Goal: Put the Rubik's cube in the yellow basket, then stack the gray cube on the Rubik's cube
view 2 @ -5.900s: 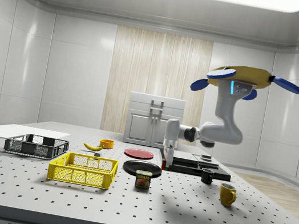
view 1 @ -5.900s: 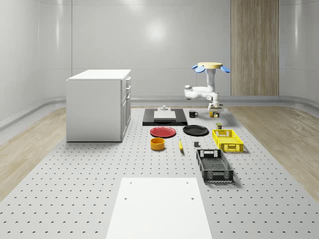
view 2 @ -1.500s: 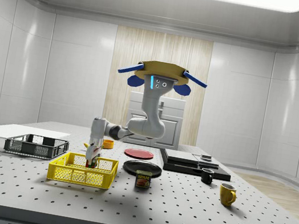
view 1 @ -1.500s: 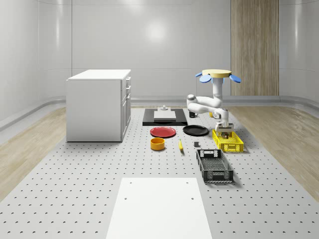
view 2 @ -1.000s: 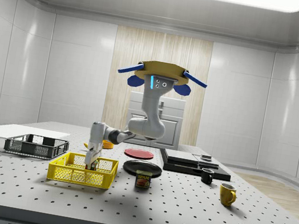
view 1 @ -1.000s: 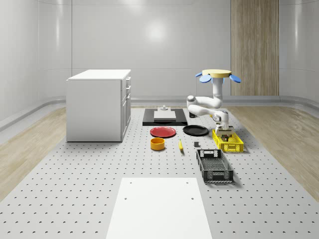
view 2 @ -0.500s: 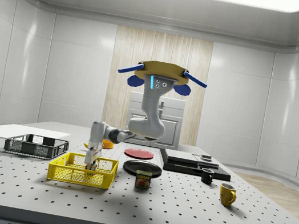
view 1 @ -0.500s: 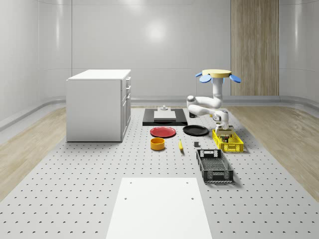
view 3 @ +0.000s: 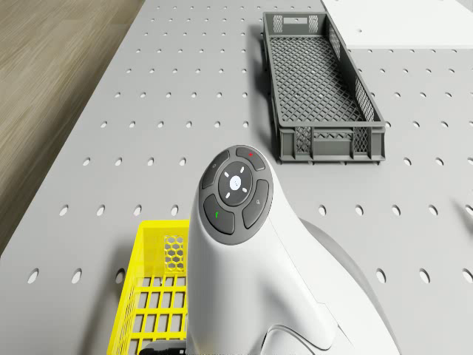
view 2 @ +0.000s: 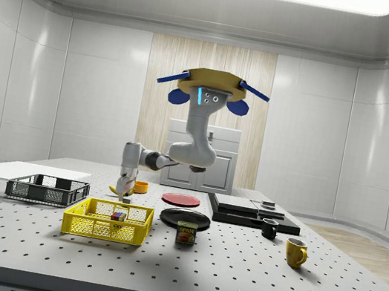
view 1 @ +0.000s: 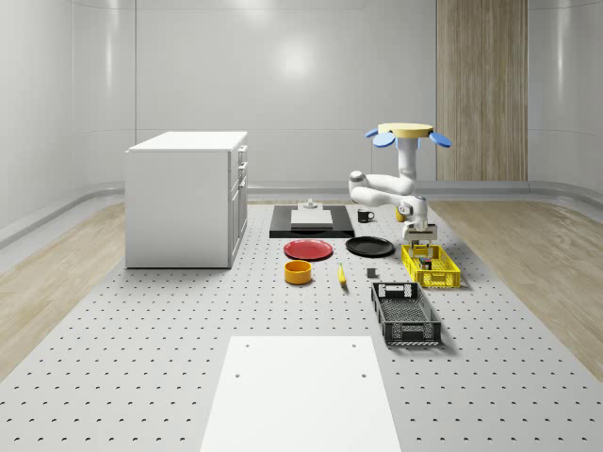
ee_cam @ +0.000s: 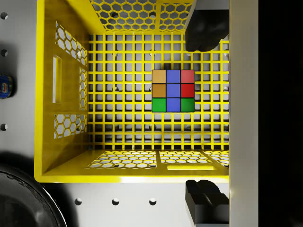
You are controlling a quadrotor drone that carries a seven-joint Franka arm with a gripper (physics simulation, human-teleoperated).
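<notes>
A white cabinet (view 1: 187,198) stood on the perforated gray table (view 1: 141,330); behind it rose pale glossy walls (view 1: 283,85) and a wood panel (view 1: 480,89).

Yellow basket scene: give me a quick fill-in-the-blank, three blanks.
1. The Rubik's cube lies on the floor of the ____ basket.
2. The tool hangs above that basket with its fingers ____.
3. The drone hovers over the ____.

Missing words: yellow; open; table

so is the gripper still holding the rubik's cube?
No, the Rubik's cube lies on the yellow basket floor, gripper open above it.
</notes>
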